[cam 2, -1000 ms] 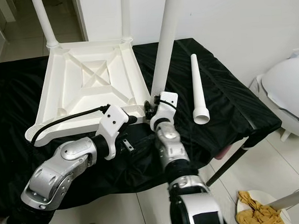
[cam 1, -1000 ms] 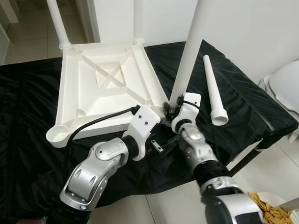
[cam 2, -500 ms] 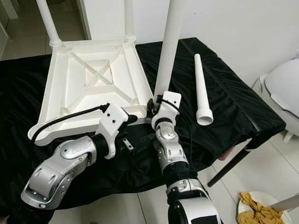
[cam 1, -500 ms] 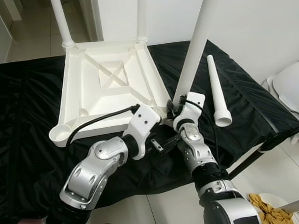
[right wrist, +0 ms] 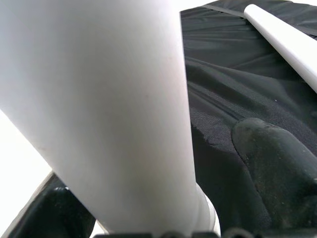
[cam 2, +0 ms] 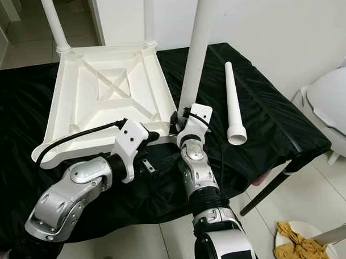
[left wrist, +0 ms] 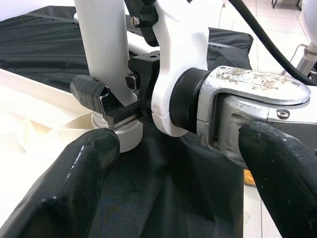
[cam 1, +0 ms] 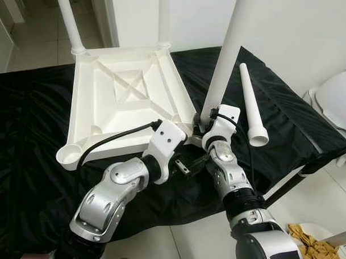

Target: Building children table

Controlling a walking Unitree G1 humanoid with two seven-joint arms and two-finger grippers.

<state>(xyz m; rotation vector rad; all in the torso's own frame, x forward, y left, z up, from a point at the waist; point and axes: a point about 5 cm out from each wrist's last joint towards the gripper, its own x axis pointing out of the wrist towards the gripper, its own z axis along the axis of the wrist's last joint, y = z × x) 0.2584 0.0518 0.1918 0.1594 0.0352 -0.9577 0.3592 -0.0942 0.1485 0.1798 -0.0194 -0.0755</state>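
The right gripper (cam 1: 202,124), fingers open around the leg (cam 1: 224,59), has tipped it straighter in the tabletop (cam 1: 124,103) corner; left gripper (cam 1: 188,163) hovers released.

upturned tabletop (cam 1: 124,103) on cloth (cam 1: 32,168), loose leg (cam 1: 250,107) right

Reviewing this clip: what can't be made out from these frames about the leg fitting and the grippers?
- Whether the table leg is fully seated in the tabletop corner socket: the right gripper covers the joint in the eye views.
- Tops of all three standing legs: cut off by the upper edge.
- Left gripper: open, but its finger bases run past the wrist view's edge.
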